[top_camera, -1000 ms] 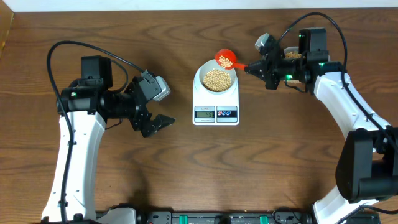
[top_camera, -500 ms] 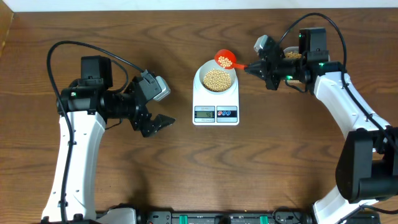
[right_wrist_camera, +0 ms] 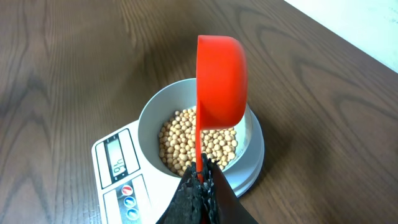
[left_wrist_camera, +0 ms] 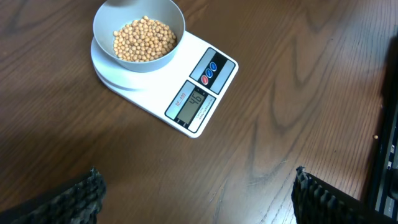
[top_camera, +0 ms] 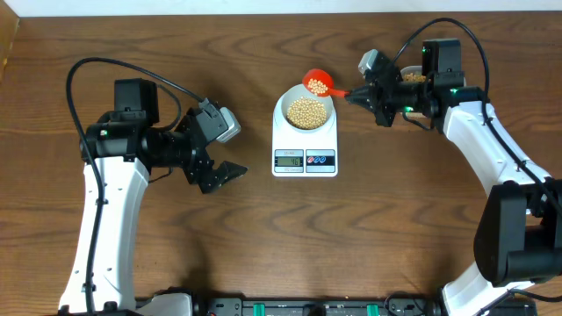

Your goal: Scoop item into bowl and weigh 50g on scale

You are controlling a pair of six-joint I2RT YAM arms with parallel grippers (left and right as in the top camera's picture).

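Beans: small round tan-yellow beans (top_camera: 306,112) are lying in the small round white bowl (left_wrist_camera: 169,15); a few are sitting in the scoop.
Bowl: is sitting on the flat white digital scale (top_camera: 305,160), mid-table; display is reading 46.
Scoop: red plastic scoop (right_wrist_camera: 221,81) is hanging tilted over bowl's far rim.
R gripper (right_wrist_camera: 200,180): fingers are pinching tight on scoop handle.
L gripper (top_camera: 230,173): fingers are standing wide apart, holding nothing, well left of scale.

A robotics lab: two cabled arms (top_camera: 110,202) at a wooden table (top_camera: 290,241).
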